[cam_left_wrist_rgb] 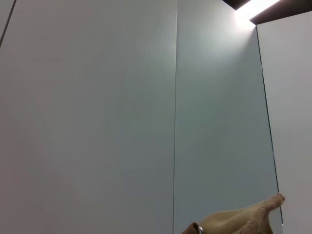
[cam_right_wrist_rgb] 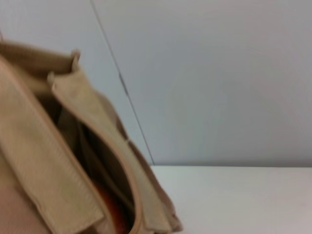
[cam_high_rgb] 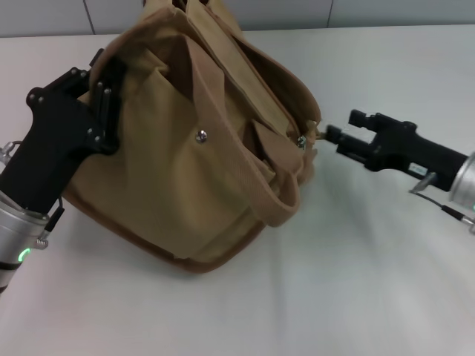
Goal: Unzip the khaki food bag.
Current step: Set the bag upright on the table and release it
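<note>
The khaki food bag [cam_high_rgb: 193, 170] lies tilted on the white table [cam_high_rgb: 371, 282], its front pocket snap [cam_high_rgb: 201, 136] facing up. Along its top the zip gapes and shows a dark inside [cam_right_wrist_rgb: 105, 170]. My left gripper [cam_high_rgb: 105, 93] is clamped on the bag's left end, fabric between its black fingers. My right gripper [cam_high_rgb: 326, 136] sits at the bag's right end, open beside the silver zipper pull [cam_high_rgb: 313, 136] just off the corner. A wide webbing handle [cam_high_rgb: 278, 211] droops over the front. In the left wrist view only a scrap of the tan bag fabric [cam_left_wrist_rgb: 243, 219] shows.
Grey wall panels [cam_high_rgb: 297, 11] stand behind the table. The table surface [cam_right_wrist_rgb: 234, 200] extends to the right of the bag and in front of it.
</note>
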Controlling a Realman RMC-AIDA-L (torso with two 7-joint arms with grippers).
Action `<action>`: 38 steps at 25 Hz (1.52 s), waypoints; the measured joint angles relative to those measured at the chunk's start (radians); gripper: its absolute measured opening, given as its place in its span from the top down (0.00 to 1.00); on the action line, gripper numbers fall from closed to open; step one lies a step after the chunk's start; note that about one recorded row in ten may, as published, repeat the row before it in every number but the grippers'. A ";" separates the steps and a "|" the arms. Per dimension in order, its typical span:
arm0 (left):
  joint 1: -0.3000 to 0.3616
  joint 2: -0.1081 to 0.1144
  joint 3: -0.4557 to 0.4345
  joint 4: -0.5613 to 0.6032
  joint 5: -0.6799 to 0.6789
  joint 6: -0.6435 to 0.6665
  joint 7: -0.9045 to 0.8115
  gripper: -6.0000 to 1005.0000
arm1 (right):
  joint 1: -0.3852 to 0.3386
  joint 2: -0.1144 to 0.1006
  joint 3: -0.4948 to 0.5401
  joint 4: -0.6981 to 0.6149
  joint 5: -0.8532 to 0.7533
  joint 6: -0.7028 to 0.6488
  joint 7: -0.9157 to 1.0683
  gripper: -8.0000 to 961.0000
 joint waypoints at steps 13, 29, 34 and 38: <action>-0.009 -0.003 0.002 -0.007 0.000 -0.039 0.000 0.94 | 0.086 0.003 -0.075 0.066 -0.010 0.039 -0.116 0.29; -0.013 -0.003 0.009 -0.016 0.000 -0.043 0.000 0.93 | 0.134 0.007 -0.015 0.142 0.001 0.078 -0.195 0.61; -0.004 -0.003 0.009 -0.030 0.001 -0.065 -0.001 0.93 | 0.113 0.000 0.155 0.125 0.001 0.005 -0.128 0.73; 0.001 -0.003 0.015 -0.054 0.006 -0.116 -0.044 0.93 | 0.116 -0.002 0.269 0.066 0.001 -0.073 -0.005 0.76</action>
